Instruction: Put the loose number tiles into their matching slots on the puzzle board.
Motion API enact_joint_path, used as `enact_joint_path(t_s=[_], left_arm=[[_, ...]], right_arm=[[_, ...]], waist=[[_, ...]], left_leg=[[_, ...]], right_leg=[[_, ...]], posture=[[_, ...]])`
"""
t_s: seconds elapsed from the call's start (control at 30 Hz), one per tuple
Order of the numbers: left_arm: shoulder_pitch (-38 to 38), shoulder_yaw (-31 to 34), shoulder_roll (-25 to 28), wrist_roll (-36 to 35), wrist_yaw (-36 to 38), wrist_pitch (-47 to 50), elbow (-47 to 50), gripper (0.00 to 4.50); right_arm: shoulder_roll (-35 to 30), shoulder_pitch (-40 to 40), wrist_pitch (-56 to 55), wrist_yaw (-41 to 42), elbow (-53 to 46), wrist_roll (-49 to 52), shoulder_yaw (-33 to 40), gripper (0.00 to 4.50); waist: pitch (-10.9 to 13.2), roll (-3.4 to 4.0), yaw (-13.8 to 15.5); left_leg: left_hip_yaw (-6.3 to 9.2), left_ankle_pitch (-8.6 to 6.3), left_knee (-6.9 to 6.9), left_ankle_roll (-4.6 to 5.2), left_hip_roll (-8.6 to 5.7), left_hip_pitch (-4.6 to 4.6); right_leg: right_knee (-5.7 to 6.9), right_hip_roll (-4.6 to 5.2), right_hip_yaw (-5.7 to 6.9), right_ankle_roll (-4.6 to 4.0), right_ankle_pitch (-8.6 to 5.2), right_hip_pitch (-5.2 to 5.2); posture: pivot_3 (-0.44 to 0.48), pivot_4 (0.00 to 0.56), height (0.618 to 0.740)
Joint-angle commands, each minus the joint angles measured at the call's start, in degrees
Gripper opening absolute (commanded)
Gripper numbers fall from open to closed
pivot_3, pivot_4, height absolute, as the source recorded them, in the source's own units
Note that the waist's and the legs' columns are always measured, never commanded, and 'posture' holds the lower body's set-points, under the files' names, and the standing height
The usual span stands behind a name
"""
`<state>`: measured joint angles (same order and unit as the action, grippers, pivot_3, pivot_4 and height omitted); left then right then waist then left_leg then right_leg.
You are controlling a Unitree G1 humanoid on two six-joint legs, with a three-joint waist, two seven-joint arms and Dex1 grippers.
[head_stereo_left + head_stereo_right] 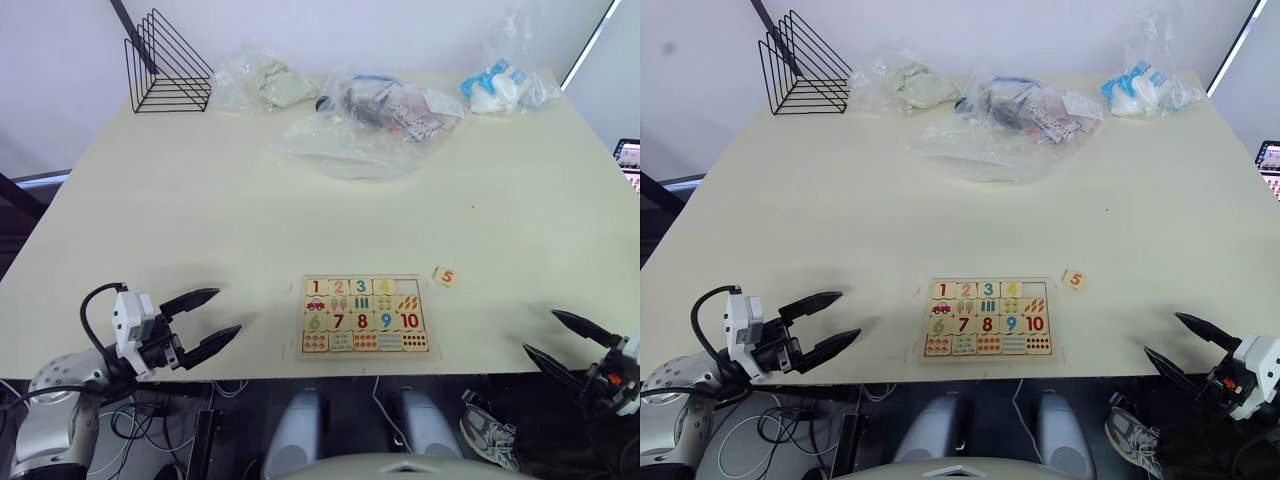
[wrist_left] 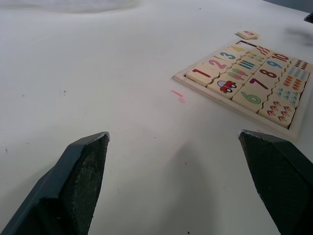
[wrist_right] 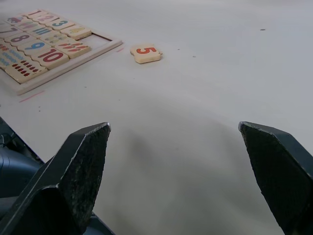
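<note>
Lying just beside puzzle board (image 1: pixel 366 345) corner, 5 tile (image 1: pixel 445 277), both hands wide open, empty.

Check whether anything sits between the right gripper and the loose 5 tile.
Nothing visible does. Bare table lies between the open right gripper and the 5 tile, which rests just off the puzzle board's far right corner, beside the empty slot.

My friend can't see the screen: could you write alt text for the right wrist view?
A loose wooden tile printed with a red 5 lies on a pale table, just off the corner of a number puzzle board. The right gripper frames the view with its two dark fingers spread wide.
</note>
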<state>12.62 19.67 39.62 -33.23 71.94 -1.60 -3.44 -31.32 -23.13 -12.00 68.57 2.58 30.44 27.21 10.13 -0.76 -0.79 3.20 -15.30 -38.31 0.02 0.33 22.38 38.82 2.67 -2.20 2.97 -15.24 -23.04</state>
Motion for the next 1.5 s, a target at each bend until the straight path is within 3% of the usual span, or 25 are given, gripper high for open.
enact_joint_path(t_s=[0.03, 0.53, 1.03, 1.5], left_arm=[[-0.4, 1.7, 0.7, -0.3, 1.0, -1.1, -0.3, 4.5], [-5.1, 0.0, 2.0, 0.9, 4.9, -1.6, -2.1, 4.5], [-19.3, -8.0, 5.5, 1.3, 20.1, -3.0, -7.9, 4.5], [-25.6, -15.9, 10.3, -2.7, 20.6, -5.5, -9.1, 4.5]], right_arm=[[-0.5, 0.2, -1.3, 0.1, -0.5, 0.4, 0.1, 4.41], [-3.4, 4.6, 2.0, 0.0, -2.0, 0.5, -3.1, 4.41], [-10.9, 22.7, 13.6, -4.9, -3.0, -7.8, -15.4, 4.41], [-12.4, 34.2, 28.2, -7.7, -5.8, -13.8, -27.3, 4.41]], waist=[[0.0, 0.0, 0.0], [0.0, 0.0, 0.0], [0.0, 0.0, -0.1], [0.0, 0.0, -0.1]], left_leg=[[0.0, 0.0, 0.0, 0.0, 0.0, 0.0], [0.0, 0.0, -0.01, 0.0, -0.02, -0.02], [0.02, 0.0, -0.03, 0.0, -0.13, 0.0], [0.14, 0.01, -0.05, 0.0, -0.13, 0.11]], right_leg=[[0.0, 0.0, 0.0, 0.0, 0.0, 0.0], [0.02, -0.01, 0.0, 0.0, 0.0, 0.01], [0.06, -0.03, 0.03, 0.01, 0.01, 0.0], [0.05, -0.05, 0.1, 0.0, 0.01, -0.04]], posture=[[0.0, 0.15, 0.74], [0.0, 0.15, 0.74], [0.0, 0.15, 0.74], [0.0, 0.15, 0.74]])
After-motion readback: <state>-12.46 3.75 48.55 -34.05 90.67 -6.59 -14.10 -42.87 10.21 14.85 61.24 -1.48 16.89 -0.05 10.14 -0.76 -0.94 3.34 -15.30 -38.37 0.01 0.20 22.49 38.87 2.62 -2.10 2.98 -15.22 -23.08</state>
